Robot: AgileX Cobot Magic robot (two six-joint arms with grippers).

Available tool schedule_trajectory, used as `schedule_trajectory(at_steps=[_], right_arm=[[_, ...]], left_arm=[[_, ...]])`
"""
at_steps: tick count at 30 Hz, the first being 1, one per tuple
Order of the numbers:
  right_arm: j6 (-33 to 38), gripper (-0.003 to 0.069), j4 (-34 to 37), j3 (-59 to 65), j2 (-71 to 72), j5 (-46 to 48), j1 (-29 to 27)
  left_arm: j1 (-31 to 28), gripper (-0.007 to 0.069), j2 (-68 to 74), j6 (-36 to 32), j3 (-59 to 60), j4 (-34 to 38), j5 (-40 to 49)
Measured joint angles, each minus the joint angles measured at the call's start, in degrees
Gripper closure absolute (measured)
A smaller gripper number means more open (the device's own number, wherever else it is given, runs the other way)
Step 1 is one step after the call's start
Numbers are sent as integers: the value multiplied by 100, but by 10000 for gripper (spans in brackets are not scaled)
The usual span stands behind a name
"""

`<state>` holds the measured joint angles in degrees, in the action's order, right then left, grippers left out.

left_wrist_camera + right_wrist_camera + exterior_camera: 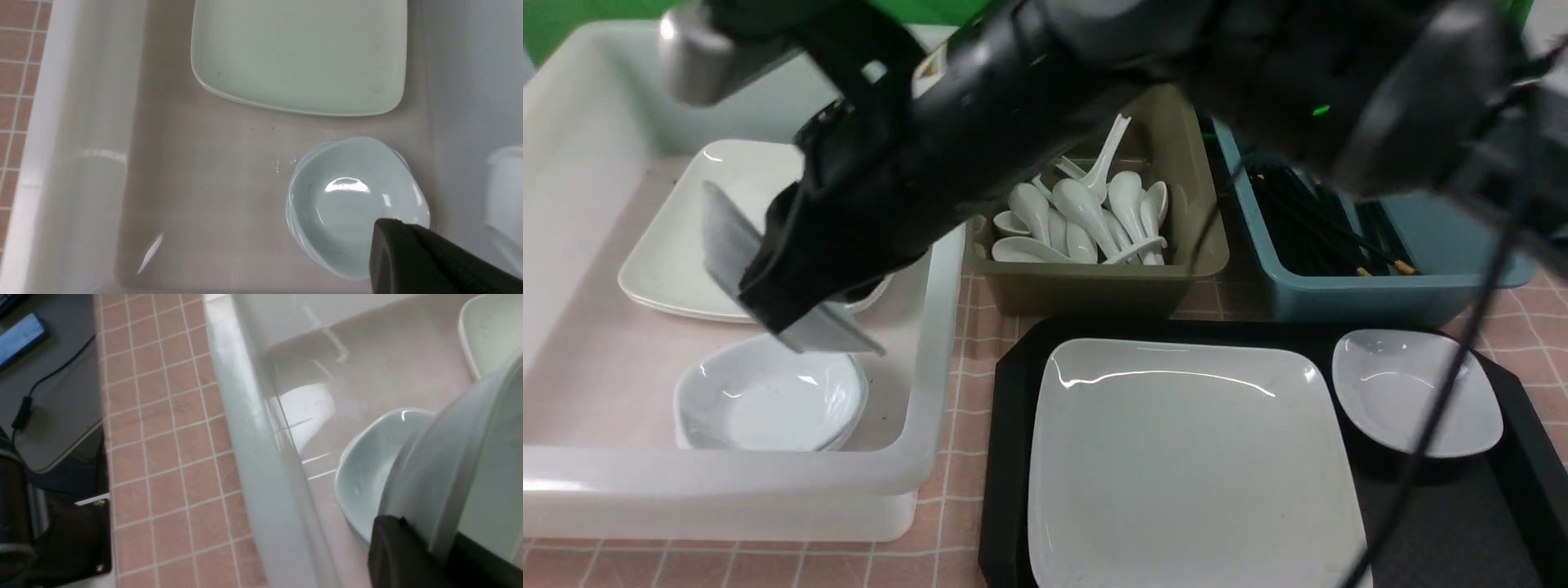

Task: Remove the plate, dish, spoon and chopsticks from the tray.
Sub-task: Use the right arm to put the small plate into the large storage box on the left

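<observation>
Dish (461, 465) first: my right gripper (776, 298) had it pinched by the rim, steeply tilted, hanging above the white bin (727, 482) and just over the stack of small dishes (768, 400) there. The step, as I read it, was the set-down. To do it well I meant to level it before lowering and centre it over the stack so it would nest rather than ride up on a rim. I would let go only once it sat close to touching, since glazed ware dropped from height chips or skids. My left gripper (412, 257) hovered over the same bin, jaws closed with nothing in them that I could see, and I wanted the two arms well apart.

The count. On the black tray (1005, 457) were one large square plate (1192, 457) and, just beside it at the far right corner, a second dish (1417, 392). Nothing else showed on the part of the tray I could see, though its near right side was cut off and crossed by a cable (1445, 408). In the white bin lay a pile of large plates (686, 245), at least two by their edges, and at least two nested small dishes. Three bins in all—the olive bin (1094, 290) held roughly ten spoons (1086, 212), the blue bin (1356, 298) a bundle of black chopsticks (1307, 229) too tangled to count.
</observation>
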<state>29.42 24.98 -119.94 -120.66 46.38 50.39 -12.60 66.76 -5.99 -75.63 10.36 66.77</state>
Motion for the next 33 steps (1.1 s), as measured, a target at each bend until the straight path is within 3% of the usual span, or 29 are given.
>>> schedule_trajectory(at_steps=[6,10,12,13,14,16,20,22,24,26,28,30,33], right_arm=[[0,575,-162,-558,-1033,-386,142],[0,511,-463,-595,-1280,-580,156],[-46,389,-571,-595,-1308,-594,174],[-47,389,-570,-595,-1308,-594,174],[-155,307,-578,-602,-1265,-594,184],[-334,239,-578,-602,-1177,-561,186],[-498,179,-778,-602,-750,-61,186],[-515,211,-1193,-609,-304,506,159],[-515,290,-1709,-642,36,1146,63],[-613,470,-2378,-643,433,1826,-167],[-940,584,-2814,-474,704,1855,-575],[-1073,619,-2881,-295,878,1849,-830],[-1093,627,-2894,771,1364,1839,-1672]], left_arm=[[-12,627,-63,-151,0,208,23],[-12,627,-75,-241,0,225,42],[-12,627,-75,-257,0,273,42],[-12,627,-75,-258,0,285,42],[-12,627,-75,-293,0,347,37],[-12,627,-75,-355,0,460,37],[-2,627,-75,-455,0,698,37],[136,627,-75,-466,0,836,30],[344,627,-69,-476,0,936,6],[871,627,-40,-503,0,972,-7],[1499,627,19,-518,0,1014,-12],[1923,627,85,-518,0,1015,-20],[3095,627,340,-404,43,970,-300]])
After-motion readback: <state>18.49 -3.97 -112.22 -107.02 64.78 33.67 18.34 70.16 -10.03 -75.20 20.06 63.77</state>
